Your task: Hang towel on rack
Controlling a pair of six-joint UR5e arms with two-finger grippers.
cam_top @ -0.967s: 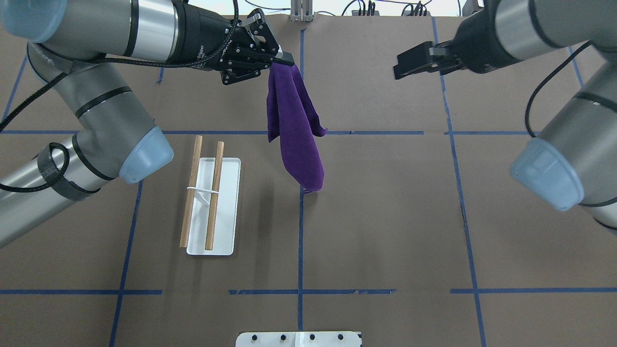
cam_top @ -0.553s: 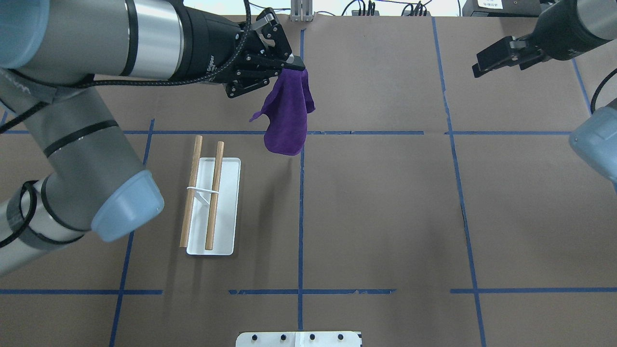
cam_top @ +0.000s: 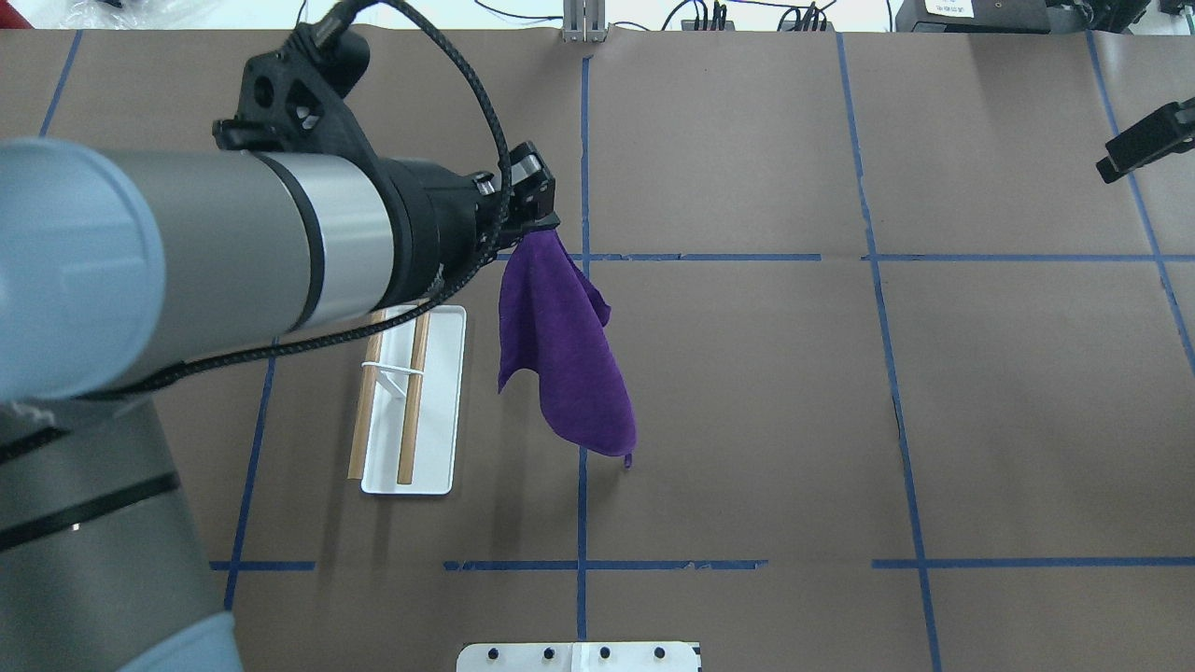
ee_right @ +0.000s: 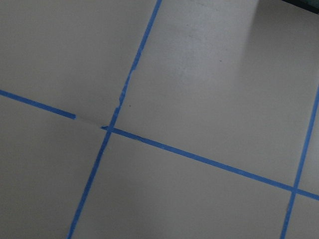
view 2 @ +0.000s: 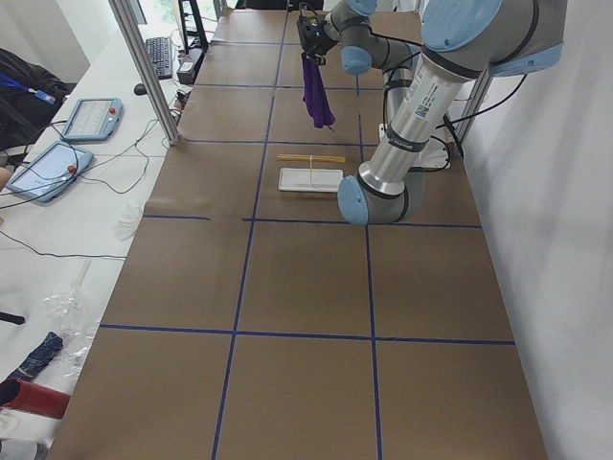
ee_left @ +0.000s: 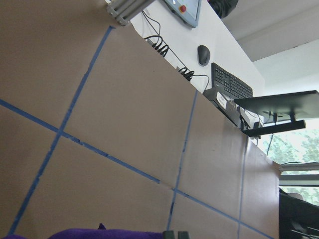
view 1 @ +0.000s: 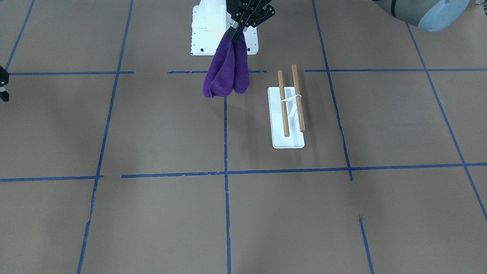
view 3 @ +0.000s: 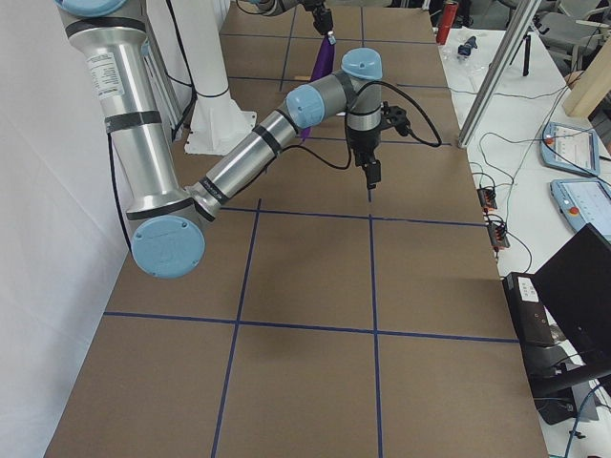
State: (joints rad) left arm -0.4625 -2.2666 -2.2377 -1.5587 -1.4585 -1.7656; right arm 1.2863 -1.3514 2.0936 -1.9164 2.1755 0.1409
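Observation:
A purple towel (cam_top: pixel 560 364) hangs from my left gripper (cam_top: pixel 541 222), which is shut on its top corner. The towel hangs free above the table, just right of the rack in the overhead view. The rack (cam_top: pixel 439 411) is a white base with two brown rods and stands on the table, partly under my left arm. From the front, the towel (view 1: pixel 227 72) hangs left of the rack (view 1: pixel 289 139). The towel's edge shows at the bottom of the left wrist view (ee_left: pixel 89 233). My right gripper (cam_top: pixel 1144 145) is far off at the right edge; I cannot tell if it is open.
Brown paper with blue tape lines covers the table (cam_top: pixel 747 420). The white robot pedestal (view 1: pixel 207 26) sits at the robot's side. Cables and monitors lie beyond the far edge. The right wrist view shows only bare table.
My left arm has swung the towel nearer, and it now hangs beside the rack's right side. My right gripper has withdrawn to the far right edge.

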